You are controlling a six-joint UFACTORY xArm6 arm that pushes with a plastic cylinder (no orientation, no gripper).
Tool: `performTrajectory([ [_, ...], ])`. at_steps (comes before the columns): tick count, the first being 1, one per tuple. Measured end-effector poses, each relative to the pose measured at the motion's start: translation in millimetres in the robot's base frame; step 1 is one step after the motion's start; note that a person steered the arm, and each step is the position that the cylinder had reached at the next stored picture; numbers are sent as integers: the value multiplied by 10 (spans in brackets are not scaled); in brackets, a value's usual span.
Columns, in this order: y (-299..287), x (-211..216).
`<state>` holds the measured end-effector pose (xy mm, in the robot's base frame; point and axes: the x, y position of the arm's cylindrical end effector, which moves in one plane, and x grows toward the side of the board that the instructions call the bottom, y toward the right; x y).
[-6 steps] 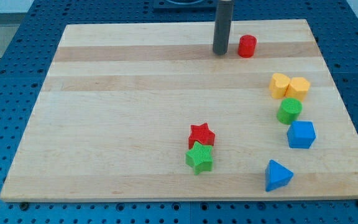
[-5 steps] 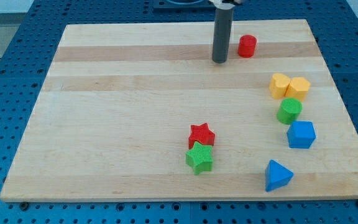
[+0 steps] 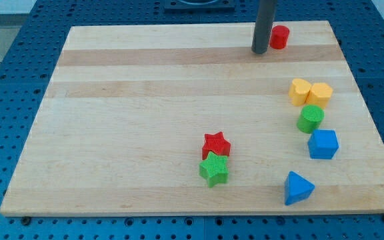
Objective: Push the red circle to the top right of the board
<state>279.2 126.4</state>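
Observation:
The red circle is a small red cylinder near the board's top edge, right of centre. My tip is the lower end of a dark rod coming down from the view's top. It stands just left of the red circle, touching or nearly touching its lower left side. The wooden board fills most of the view.
At the right side lie a yellow heart-like block touching a yellow hexagon, a green cylinder, a blue block and a blue triangle. A red star touches a green star at lower centre.
My tip has moved right and slightly up. The red circle has slid right and up, closer to the board's top edge. The other blocks have not moved.

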Motion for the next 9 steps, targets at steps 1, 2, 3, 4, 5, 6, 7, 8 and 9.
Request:
performTrajectory([
  [1, 149, -41],
  [2, 260, -171],
  [3, 378, -284],
  [4, 393, -270],
  [5, 92, -233],
  [6, 2, -301],
  [7, 25, -386],
  [8, 153, -477],
  [9, 445, -481],
])
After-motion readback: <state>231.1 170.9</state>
